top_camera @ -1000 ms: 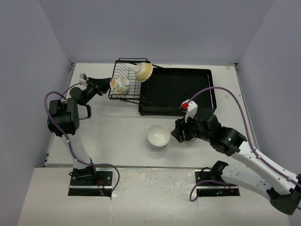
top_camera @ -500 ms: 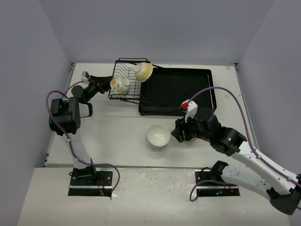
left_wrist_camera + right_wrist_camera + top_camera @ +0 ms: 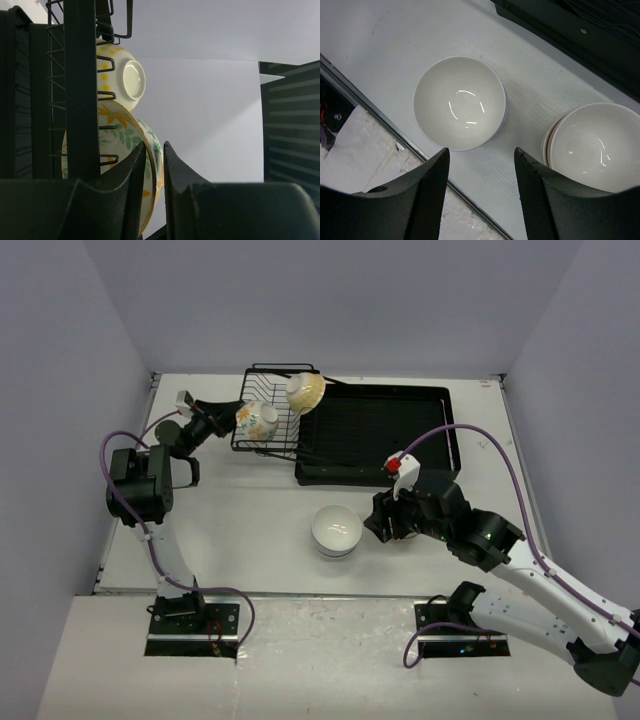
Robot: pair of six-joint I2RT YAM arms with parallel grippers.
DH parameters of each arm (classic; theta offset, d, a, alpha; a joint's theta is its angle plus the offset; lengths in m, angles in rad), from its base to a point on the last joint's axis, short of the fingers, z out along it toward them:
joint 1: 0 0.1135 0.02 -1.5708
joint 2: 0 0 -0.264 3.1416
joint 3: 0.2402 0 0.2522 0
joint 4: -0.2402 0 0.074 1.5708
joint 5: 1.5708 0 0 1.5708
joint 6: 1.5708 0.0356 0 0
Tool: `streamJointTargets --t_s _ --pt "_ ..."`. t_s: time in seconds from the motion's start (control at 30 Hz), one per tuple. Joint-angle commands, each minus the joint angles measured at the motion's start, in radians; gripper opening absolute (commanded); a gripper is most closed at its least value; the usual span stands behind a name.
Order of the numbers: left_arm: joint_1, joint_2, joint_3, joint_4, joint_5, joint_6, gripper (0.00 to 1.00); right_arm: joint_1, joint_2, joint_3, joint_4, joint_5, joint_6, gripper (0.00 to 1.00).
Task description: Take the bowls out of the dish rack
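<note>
Orange-flowered, on edge, dead ahead: bowl (image 3: 125,135) rim in closing, nearer left claw (image 3: 155,152), dish rack (image 3: 80,75) alongside; right claw (image 3: 480,155) agape, far off.

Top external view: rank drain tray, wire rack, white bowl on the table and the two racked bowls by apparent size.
1. drain tray
2. wire rack
3. white bowl
4. floral bowl and yellow-patterned bowl: look alike, both tilted, so unranked.

Glossy glazed white bowl (image 3: 459,102) on a matt white table (image 3: 385,45), beneath the matt, grainy black plastic fingers (image 3: 427,200) of the right gripper (image 3: 481,160).
</note>
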Motion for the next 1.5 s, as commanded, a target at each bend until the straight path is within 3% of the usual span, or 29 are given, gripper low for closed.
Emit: streamJointTargets --t_s 0.0,0.43,0.57,1.47 --pt "-0.056 0.013 0.016 0.441 0.038 0.001 0.22 0.003 -0.008 0.003 0.03 -0.019 -0.019 0.55" --pt "-0.092 0.013 0.025 0.435 0.025 -0.004 0.11 0.003 -0.013 0.003 0.03 -0.016 -0.021 0.55" --pt "-0.092 0.017 0.024 0.433 0.025 -0.007 0.0 0.003 -0.014 0.003 0.031 -0.016 -0.021 0.55" --pt "-0.093 -0.128 0.064 0.427 0.026 0.008 0.0 0.003 -0.037 -0.003 0.036 0.012 0.004 0.56"
